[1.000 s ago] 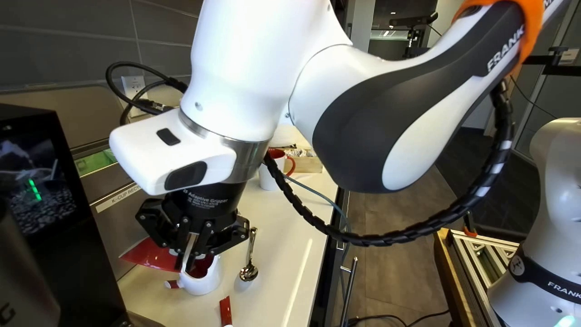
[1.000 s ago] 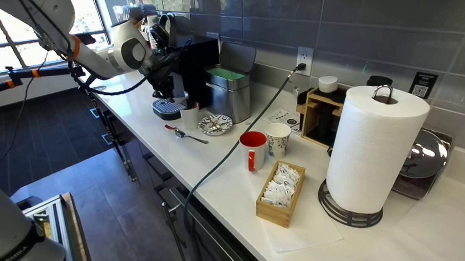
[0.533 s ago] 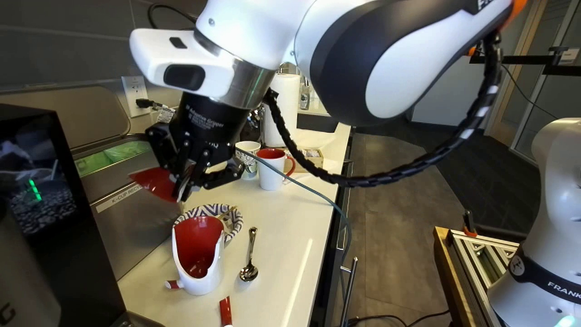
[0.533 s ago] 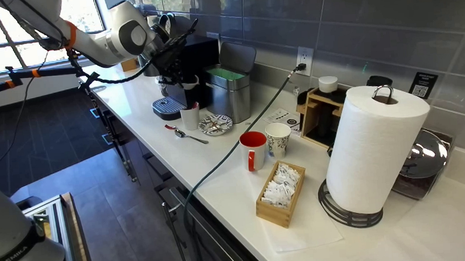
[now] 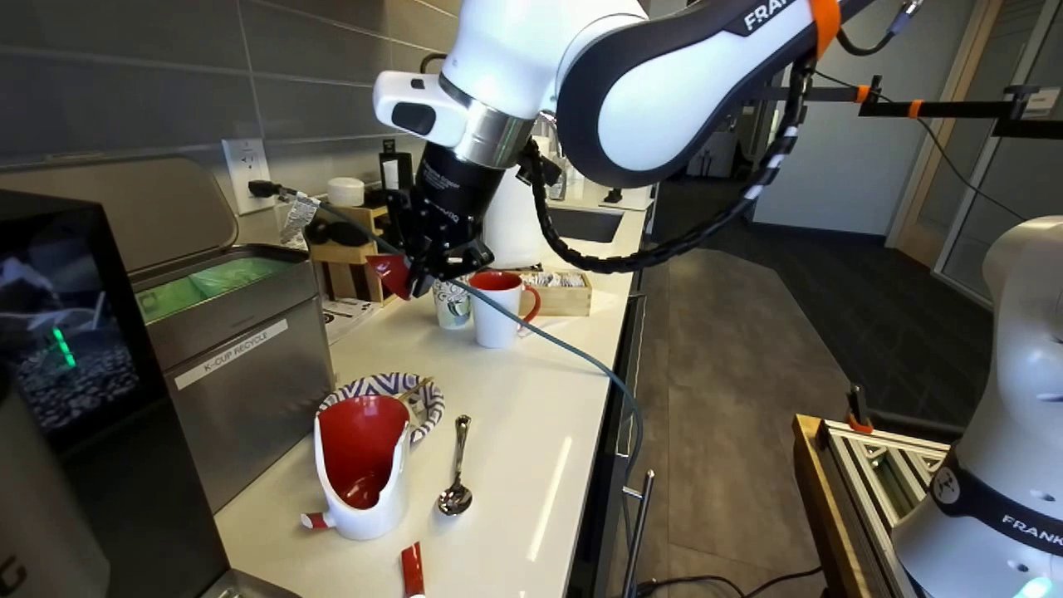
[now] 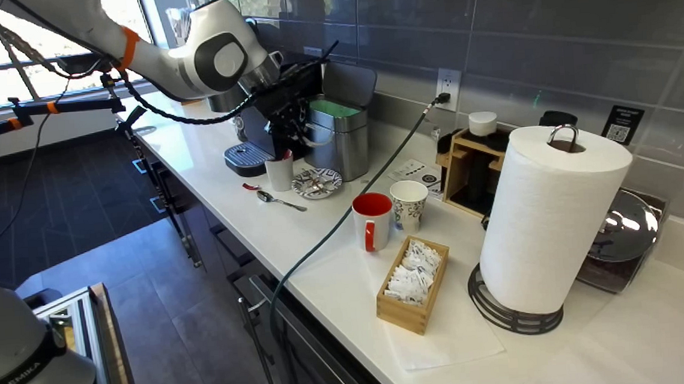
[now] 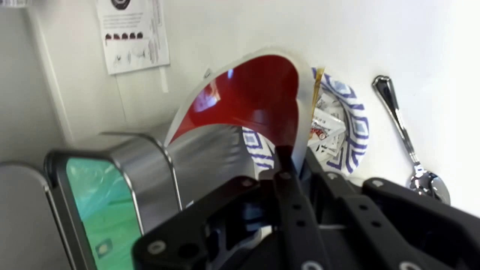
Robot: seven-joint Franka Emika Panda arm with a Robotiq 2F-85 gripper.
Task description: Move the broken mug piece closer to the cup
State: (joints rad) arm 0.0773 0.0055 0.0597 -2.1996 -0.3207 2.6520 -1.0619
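Note:
My gripper [image 5: 413, 284] is shut on the broken mug piece [image 7: 258, 90], a curved shard, glossy red inside and white outside. I hold it by one edge, high above the counter, with its pointed end to one side. It also shows red in an exterior view [image 5: 390, 274] and as a pale rim in an exterior view [image 6: 319, 139]. A bowl [image 5: 384, 385], low and wide with a geometric pattern, stands on the counter below and holds packets. It also shows in the wrist view [image 7: 359, 127], partly behind the shard.
A broken white mug [image 5: 374, 515] with red inside stands beside the bowl. A handle fragment [image 5: 413, 569] and a spoon [image 5: 456, 498] lie near. A steel bin [image 5: 249, 365], whole mug [image 5: 497, 324], paper cup [image 6: 408, 208], packet box [image 6: 414, 280] and hanging cable [image 6: 316, 251] are around.
My gripper has lifted the shard up from the broken mug and carried it past the patterned bowl toward the whole mug's end of the counter. The objects on the counter have not moved.

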